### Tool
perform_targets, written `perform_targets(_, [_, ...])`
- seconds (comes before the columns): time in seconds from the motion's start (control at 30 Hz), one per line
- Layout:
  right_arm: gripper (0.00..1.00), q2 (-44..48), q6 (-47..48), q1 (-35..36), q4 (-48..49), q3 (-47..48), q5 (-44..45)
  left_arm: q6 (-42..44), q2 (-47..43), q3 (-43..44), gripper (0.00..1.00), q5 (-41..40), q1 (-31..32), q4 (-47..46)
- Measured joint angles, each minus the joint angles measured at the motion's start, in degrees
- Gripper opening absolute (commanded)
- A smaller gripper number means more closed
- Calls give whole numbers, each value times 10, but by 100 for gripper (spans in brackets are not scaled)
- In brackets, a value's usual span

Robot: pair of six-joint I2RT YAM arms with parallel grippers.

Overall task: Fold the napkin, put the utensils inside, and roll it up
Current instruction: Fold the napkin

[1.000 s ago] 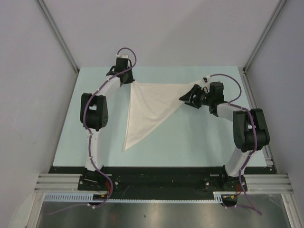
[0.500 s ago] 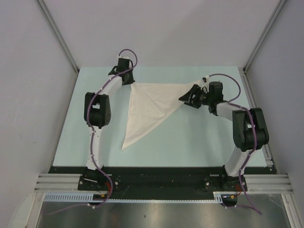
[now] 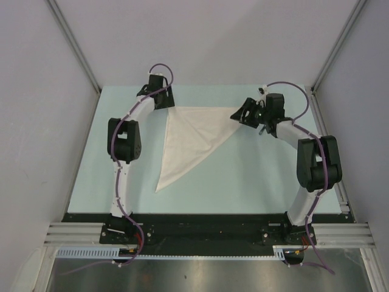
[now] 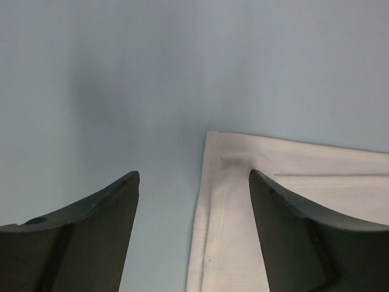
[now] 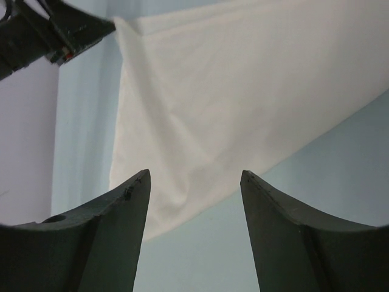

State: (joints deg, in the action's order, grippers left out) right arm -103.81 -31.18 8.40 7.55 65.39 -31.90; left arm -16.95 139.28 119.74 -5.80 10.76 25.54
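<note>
Folding looks done: the napkin (image 3: 191,137) lies triangular on the desk (image 3: 255,182). Left tool (image 3: 165,104) and right tool (image 3: 239,115), fingers apart, flank its far corners. Next: fetching utensils, one partly in view.

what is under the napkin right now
The napkin, folded into a triangle, lies flat on the pale blue table. No bulge shows; anything beneath it is covered.

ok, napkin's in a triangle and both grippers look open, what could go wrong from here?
1. The left gripper has its jaws open astride a far corner of the napkin, one finger over the cloth; pulling away low might snag and undo the fold.
2. The right gripper, also open, hangs by the other far corner: same risk.
3. Only one utensil shows, partly, by the right gripper, so the next step may have little to pick.
</note>
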Motion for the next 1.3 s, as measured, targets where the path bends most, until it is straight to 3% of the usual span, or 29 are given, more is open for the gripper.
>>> perform_targets(0.13, [66, -26, 34, -6, -54, 87, 63, -9, -23, -26, 86, -1, -1, -2])
perform_targets(0.2, [66, -49, 50, -12, -75, 132, 91, -17, -67, -83, 93, -2, 1, -13])
perform_targets(0.4, [67, -152, 95, -38, -130, 261, 166, -50, -251, -291, 94, -17, 15, -72])
perform_targets(0.57, [74, -223, 146, -56, -139, 327, 167, -97, -361, -434, 93, 11, 40, -162])
perform_targets(0.9, [80, -330, 240, -68, -139, 466, 89, -186, -372, -594, 93, 137, 92, -269])
perform_targets(1.2, [81, -438, 313, -68, -241, 659, 78, -213, -381, -667, 93, 151, 92, -312])
perform_targets(1.3, [75, -461, 344, -68, -285, 694, 79, -217, -388, -680, 93, 151, 92, -321])
